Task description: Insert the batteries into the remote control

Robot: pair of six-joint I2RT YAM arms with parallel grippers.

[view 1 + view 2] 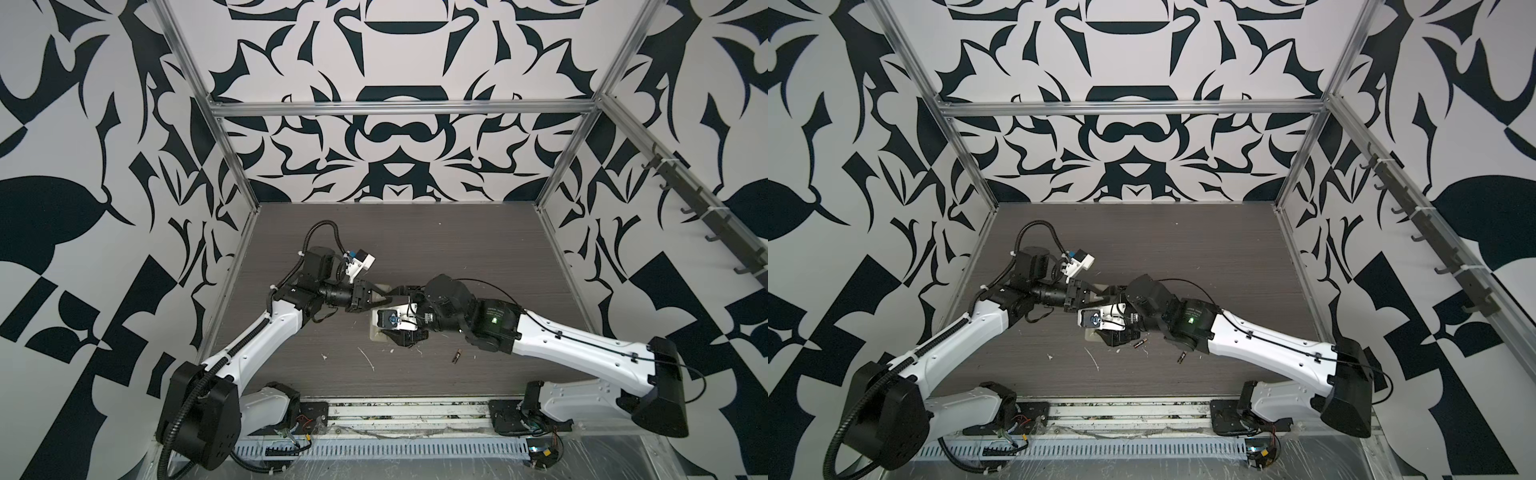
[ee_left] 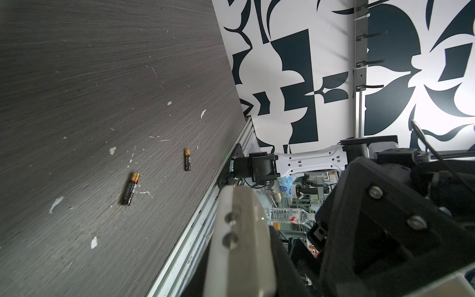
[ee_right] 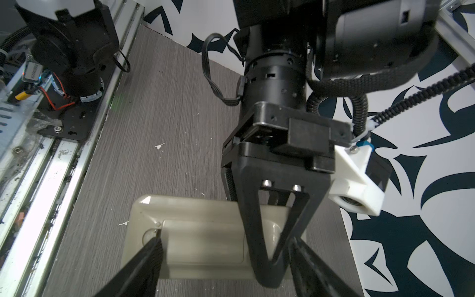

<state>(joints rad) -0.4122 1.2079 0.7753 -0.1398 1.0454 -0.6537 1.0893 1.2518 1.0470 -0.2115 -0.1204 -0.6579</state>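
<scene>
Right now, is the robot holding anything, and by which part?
Yes, the left gripper is holding the remote control. The right fingers straddle the remote control across its beige back; they are open. Both batteries lie loose.

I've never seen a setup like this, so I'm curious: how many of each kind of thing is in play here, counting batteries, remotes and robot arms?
Batteries: 2
Remote: 1
Robot arms: 2
Total: 5

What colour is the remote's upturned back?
Beige. The remote shows best in the right wrist view.
</scene>
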